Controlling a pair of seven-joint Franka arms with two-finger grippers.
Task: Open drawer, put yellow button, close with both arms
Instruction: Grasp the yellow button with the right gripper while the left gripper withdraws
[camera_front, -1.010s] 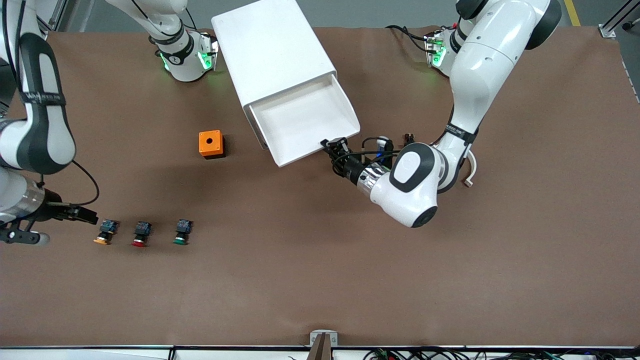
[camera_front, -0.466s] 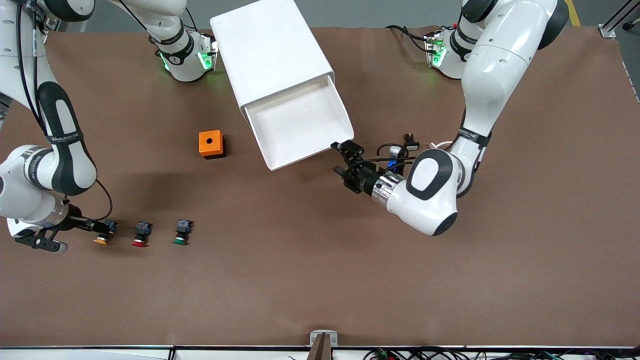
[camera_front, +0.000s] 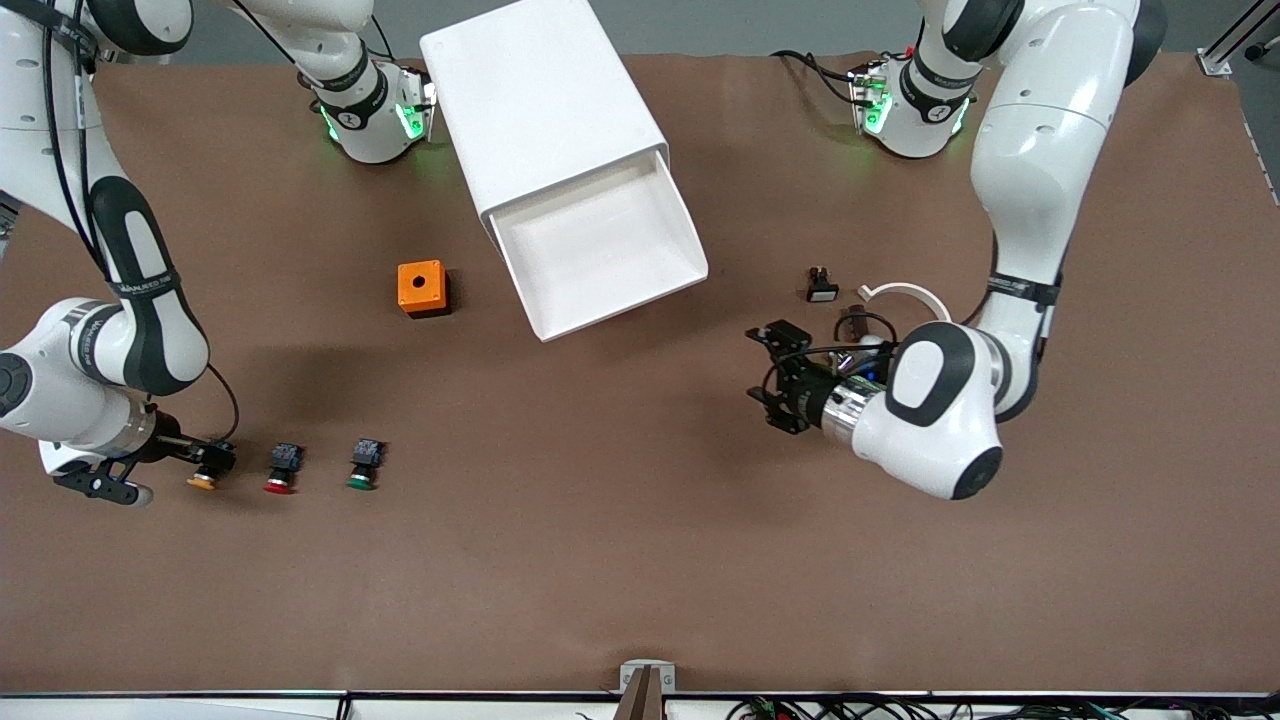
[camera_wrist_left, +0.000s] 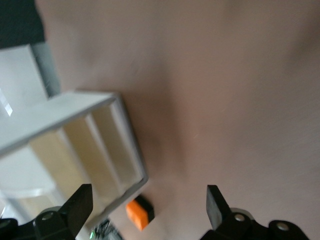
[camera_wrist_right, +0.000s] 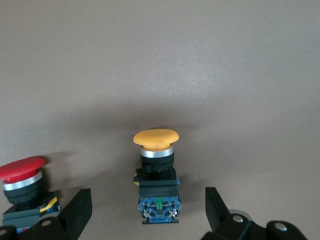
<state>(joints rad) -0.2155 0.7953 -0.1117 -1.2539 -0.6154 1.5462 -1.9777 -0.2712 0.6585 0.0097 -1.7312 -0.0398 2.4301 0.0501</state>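
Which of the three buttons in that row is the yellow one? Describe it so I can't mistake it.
Find the row of three buttons on the table, nearer the front camera than the orange box. The yellow button is the end one toward the right arm's end, between the fingers of the open right gripper. Its neighbours are red-capped and green-capped.

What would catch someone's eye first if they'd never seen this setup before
The big white boxy cabinet standing between the arm bases, with its uppermost white slide-out drawer pulled open and nothing visible inside. Next, the row of three tiny push-buttons nearest the front camera, where the right gripper sits open around the yellow-capped button, beside the red-capped one. The left gripper, also open, hovers over bare brown table toward the left arm's end.
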